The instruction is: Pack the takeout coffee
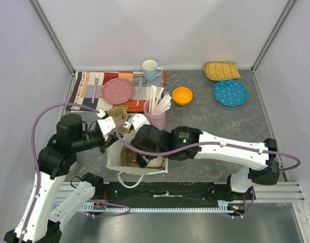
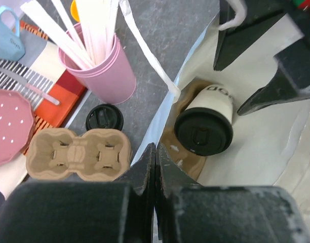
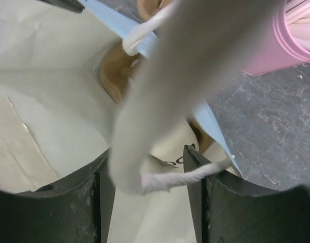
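The takeout coffee (image 2: 204,124), an off-white paper cup with a black lid, lies tilted inside the white paper bag (image 1: 114,161) on a brown cup carrier (image 2: 181,152). My left gripper (image 2: 156,149) is shut on the bag's far rim and holds it open. My right gripper (image 3: 147,157) reaches down into the bag with its jaws apart. Its fingers (image 2: 276,86) stand on either side of the cup's base end, and a gap shows on one side. The bag's rope handle (image 3: 190,76) hangs across the right wrist view and hides most of the cup.
A second brown carrier (image 2: 79,154) and a loose black lid (image 2: 104,117) lie just behind the bag. A pink cup of wooden sticks (image 1: 155,112) stands behind it. A placemat with pink plate (image 1: 117,90), blue mug (image 1: 150,69), orange bowl (image 1: 182,95), blue plate (image 1: 230,92) sit farther back.
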Motion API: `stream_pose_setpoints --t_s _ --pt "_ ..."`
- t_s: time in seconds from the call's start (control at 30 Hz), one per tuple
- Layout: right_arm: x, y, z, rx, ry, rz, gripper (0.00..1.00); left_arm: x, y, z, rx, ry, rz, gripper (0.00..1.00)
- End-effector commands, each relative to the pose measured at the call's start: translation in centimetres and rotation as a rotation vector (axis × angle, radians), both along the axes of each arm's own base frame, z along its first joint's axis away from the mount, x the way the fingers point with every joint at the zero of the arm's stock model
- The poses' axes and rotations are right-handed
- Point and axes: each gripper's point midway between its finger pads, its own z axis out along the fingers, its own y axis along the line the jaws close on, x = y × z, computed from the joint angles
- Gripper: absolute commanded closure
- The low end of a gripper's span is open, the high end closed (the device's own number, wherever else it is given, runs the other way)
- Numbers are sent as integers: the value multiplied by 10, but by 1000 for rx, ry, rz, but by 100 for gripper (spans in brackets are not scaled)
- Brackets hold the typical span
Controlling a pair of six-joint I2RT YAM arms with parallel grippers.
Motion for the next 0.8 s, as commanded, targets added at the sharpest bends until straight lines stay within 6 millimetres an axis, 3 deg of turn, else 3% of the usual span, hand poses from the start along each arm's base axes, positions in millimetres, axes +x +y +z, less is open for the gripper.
stream_pose_setpoints --t_s 0.0,0.33,0.5,0.63,0.77 --pt "-12 -4 -4 -31 -99 -55 40 -13 -12 17 -80 -87 -93 98" --pt "-37 3 -44 -44 -146 -110 37 -20 4 16 -100 -211 -9 98" --pt "-60 -3 -52 -24 -154 -38 34 -65 -3 10 -176 -199 -135 98" --pt "-73 -6 -72 -8 -128 28 31 -77 -2 -2 -181 -144 -153 98" --pt "-67 0 -64 31 -143 -3 27 -71 -2 0 -185 -137 -126 98"
